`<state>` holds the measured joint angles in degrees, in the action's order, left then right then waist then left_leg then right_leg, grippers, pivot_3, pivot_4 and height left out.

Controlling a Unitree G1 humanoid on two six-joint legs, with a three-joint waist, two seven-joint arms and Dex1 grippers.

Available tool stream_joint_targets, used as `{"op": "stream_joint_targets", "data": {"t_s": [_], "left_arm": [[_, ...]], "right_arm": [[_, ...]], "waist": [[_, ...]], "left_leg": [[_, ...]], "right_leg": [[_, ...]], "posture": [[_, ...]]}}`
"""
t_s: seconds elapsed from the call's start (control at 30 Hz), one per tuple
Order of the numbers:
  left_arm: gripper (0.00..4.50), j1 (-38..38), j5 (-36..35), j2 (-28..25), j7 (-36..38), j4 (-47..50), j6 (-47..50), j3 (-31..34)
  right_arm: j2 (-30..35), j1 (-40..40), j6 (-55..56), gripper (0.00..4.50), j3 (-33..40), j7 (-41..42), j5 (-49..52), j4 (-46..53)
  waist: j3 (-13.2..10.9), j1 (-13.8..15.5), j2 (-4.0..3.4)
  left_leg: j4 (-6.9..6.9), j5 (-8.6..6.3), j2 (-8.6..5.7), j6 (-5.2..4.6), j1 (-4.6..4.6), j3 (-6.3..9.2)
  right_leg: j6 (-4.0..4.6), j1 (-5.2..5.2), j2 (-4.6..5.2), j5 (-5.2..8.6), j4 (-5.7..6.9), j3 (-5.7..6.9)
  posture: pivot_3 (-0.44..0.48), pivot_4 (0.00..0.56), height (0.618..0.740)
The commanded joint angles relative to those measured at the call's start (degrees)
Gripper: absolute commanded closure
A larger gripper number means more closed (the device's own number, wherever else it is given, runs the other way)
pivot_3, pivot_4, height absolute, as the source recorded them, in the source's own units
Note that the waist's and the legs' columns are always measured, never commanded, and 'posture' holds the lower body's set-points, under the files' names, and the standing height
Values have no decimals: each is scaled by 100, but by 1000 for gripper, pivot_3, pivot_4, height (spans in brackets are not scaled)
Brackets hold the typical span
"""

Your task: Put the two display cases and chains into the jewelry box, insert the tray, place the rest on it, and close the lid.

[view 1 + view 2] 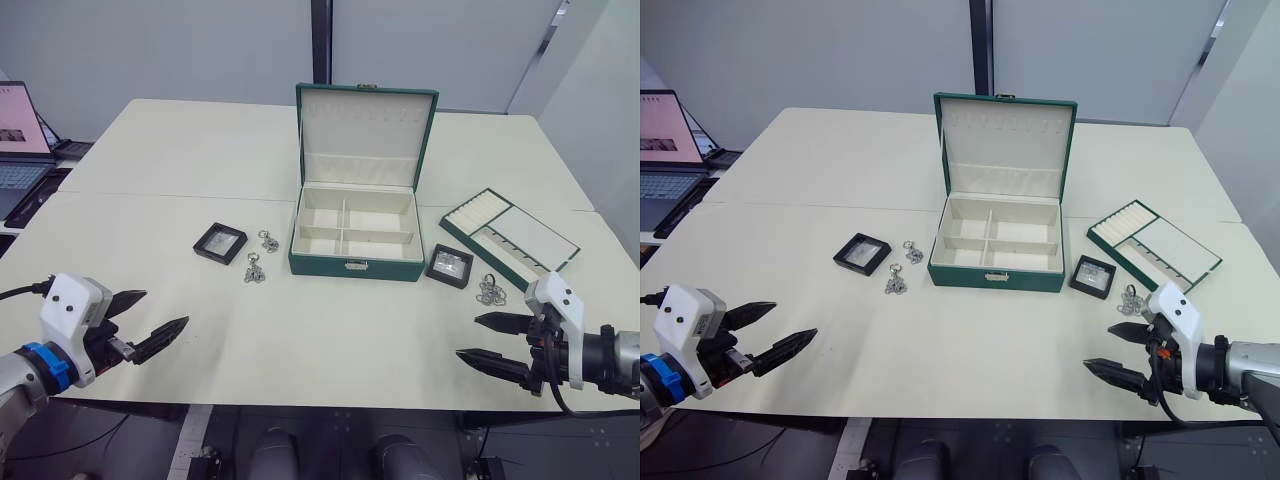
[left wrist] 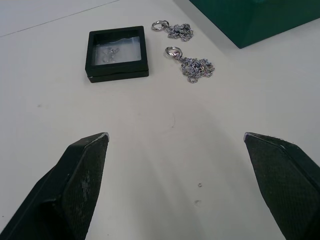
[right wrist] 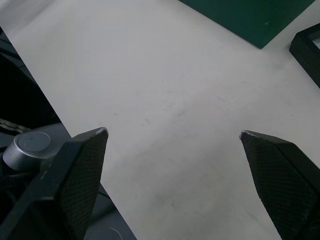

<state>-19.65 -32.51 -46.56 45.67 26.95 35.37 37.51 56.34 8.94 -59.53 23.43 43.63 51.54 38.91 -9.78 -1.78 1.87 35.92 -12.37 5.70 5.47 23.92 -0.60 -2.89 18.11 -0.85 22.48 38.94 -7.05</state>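
The dark green jewelry box [image 1: 330, 265] stands open mid-table, its cream compartments empty and its lid [image 1: 365, 125] upright. One display case [image 1: 220, 243] lies to the box's left, with two silver chains [image 1: 268, 241] [image 1: 254, 271] between them. The other display case [image 1: 450, 266] lies at the box's right front corner. The tray [image 1: 535, 238] rests at the right, and the bunch of linked rings [image 1: 490, 290] lies by its near end. My left gripper [image 1: 166, 308] hovers open near the front left edge, facing that case [image 2: 117, 53]. My right gripper [image 1: 467, 336] is open at the front right.
A laptop [image 1: 20, 140] stands off the table's far left. The table's front edge runs just below both grippers. In the right wrist view, a corner of the box [image 3: 250, 20] and the edge of a display case [image 3: 307, 50] lie ahead.
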Motion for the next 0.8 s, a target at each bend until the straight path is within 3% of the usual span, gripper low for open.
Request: {"op": "stream_joint_targets", "data": {"t_s": [0.03, 0.8], "left_arm": [[0, -77, 87, -64, 91, 188, -164, 48], [0, -81, 117, -31, 197, 68, -196, 52]], "right_arm": [[41, -44, -6, 20, 134, -32, 113, 148], [72, -183, -2, 20, 42, -146, 218, 103]], "waist": [[0, 0, 0], [0, -1, 0]], "left_leg": [[0, 0, 0, 0, 0, 0], [0, 0, 0, 0, 0, 0]], "right_leg": [[0, 0, 0, 0, 0, 0], [0, 0, 0, 0, 0, 0]], "posture": [[0, 150, 740], [0, 150, 740]]}}
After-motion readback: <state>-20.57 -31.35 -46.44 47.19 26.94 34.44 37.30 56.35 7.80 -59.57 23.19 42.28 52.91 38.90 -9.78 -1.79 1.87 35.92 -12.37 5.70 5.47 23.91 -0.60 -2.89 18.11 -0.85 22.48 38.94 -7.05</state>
